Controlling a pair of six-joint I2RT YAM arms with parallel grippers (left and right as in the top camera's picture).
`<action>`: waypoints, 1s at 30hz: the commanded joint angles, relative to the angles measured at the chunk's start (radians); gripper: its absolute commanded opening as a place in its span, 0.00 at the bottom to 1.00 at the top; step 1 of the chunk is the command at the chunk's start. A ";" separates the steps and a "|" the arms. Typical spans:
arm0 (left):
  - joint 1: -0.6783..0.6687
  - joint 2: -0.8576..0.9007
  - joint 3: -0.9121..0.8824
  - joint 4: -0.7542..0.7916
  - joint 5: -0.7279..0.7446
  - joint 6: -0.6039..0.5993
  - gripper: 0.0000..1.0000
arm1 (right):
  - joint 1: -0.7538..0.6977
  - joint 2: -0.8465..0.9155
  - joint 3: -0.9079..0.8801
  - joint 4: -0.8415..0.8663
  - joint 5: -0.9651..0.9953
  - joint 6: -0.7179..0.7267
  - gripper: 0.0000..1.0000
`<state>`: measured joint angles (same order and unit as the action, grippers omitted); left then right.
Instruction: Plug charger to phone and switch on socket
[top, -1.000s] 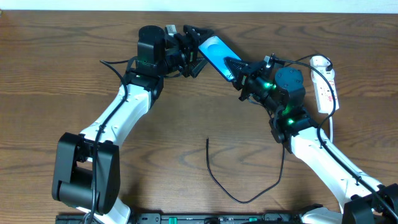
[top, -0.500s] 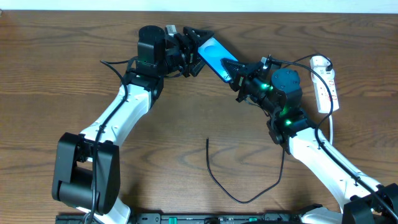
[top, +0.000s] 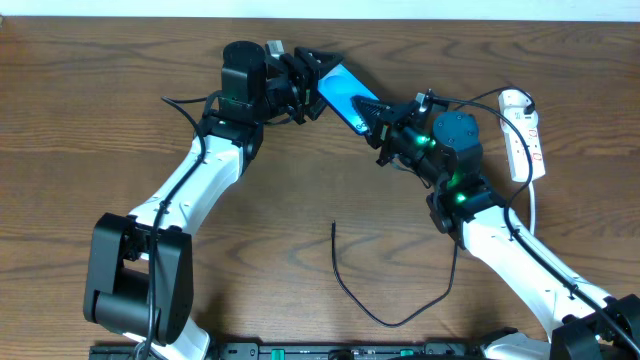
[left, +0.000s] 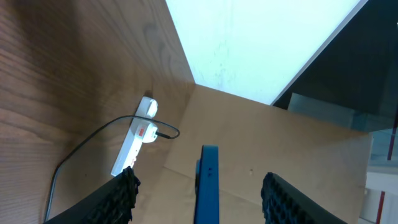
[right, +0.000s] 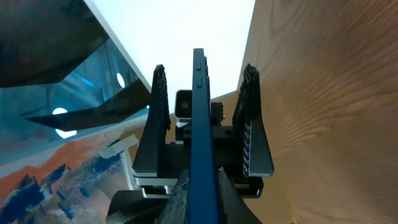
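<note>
The phone (top: 343, 90), blue screen up, is held off the table at the back between both arms. My right gripper (top: 374, 112) is shut on its lower right end; in the right wrist view the phone (right: 199, 106) runs edge-on out of my jaws (right: 200, 186). My left gripper (top: 318, 72) is open, one finger on each side of the phone's upper left end, not touching; in the left wrist view the phone (left: 209, 200) shows edge-on between the spread fingers (left: 200, 175). The charger (top: 352, 295) lies looped on the table, with its tip at the loop's far-left end. The socket (top: 524, 132) lies at the right.
The socket (left: 134, 146) also shows in the left wrist view with a thin black cable plugged into it. Its white cord runs down the right side past my right arm. The table's back edge is just beyond the phone.
My right gripper has carried the phone a little to the left, further in between the left gripper's open fingers. The left arm and the charger cable have stayed put.
</note>
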<state>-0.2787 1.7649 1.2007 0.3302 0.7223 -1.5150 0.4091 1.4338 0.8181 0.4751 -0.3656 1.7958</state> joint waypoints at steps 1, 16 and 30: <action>-0.004 -0.029 -0.001 0.005 -0.008 0.010 0.61 | 0.012 0.005 0.018 0.014 0.008 0.006 0.01; -0.004 -0.029 -0.001 0.005 -0.002 0.010 0.41 | 0.012 0.005 0.018 0.014 0.008 0.006 0.01; -0.004 -0.029 -0.001 0.005 -0.002 0.010 0.08 | 0.012 0.005 0.018 0.010 0.008 0.006 0.01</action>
<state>-0.2787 1.7649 1.2007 0.3332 0.7223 -1.5173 0.4137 1.4338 0.8181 0.4721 -0.3656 1.7992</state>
